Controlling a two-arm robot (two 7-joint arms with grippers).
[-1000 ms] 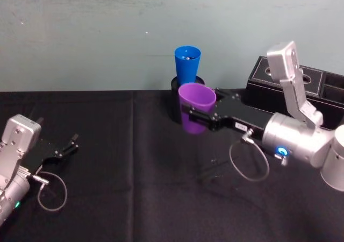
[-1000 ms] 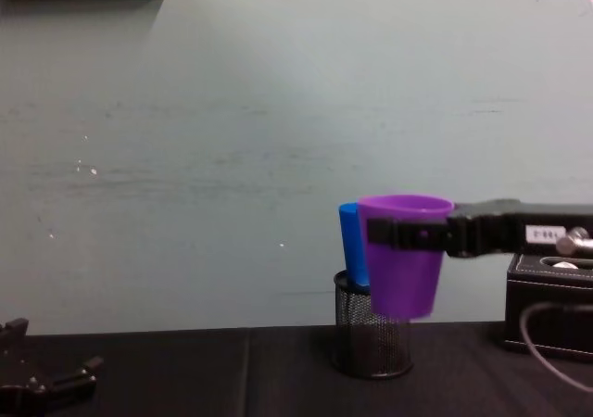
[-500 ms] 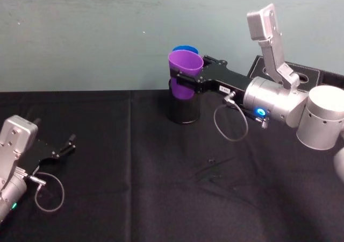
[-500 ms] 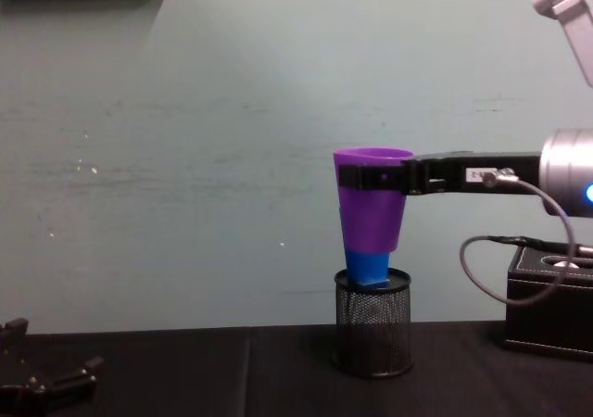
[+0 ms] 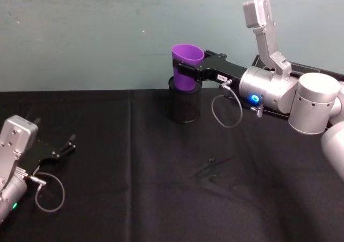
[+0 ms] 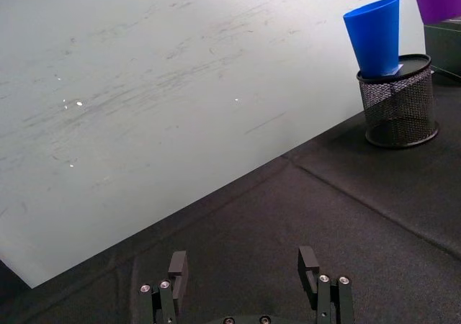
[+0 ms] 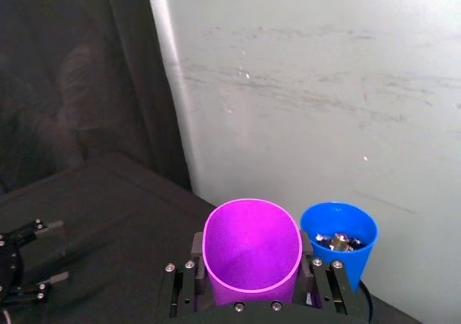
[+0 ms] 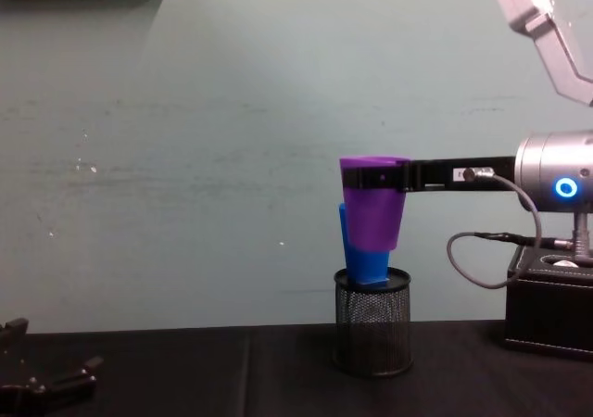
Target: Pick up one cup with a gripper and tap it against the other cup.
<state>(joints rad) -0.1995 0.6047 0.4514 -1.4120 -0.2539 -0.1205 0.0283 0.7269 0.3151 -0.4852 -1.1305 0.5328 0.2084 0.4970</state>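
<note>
The black-clothed table point(image 5: 134, 161) carries little. The robot's right arm, a silver cylinder with a glowing blue ring point(image 5: 267, 89), reaches in from the right towards the middle of the table's back edge. The left arm is parked near the front left corner.

At that back edge stands a black wire-mesh pen holder point(image 8: 372, 334), and the bright blue tapered plastic tumbler point(image 6: 374, 36) sits upright on top of it. The purple tapered plastic tumbler point(image 5: 186, 59) hangs upright in the air just beside the blue one, its rim a little higher. The right wrist view shows the two rims very close, but I cannot tell whether they touch.

The right gripper point(image 8: 374, 176) is clamped around the purple tumbler just below its rim, which looks squeezed oval. The left gripper point(image 6: 243, 266) rests with its fingers spread and nothing between them.

Small objects point(image 7: 337, 242) lie inside the blue tumbler. It only rests loosely on the holder, so too firm a tap could tilt it off, spill these, or topple the light holder. The tap could also jolt the smooth purple tumbler loose from the hard squeeze.
</note>
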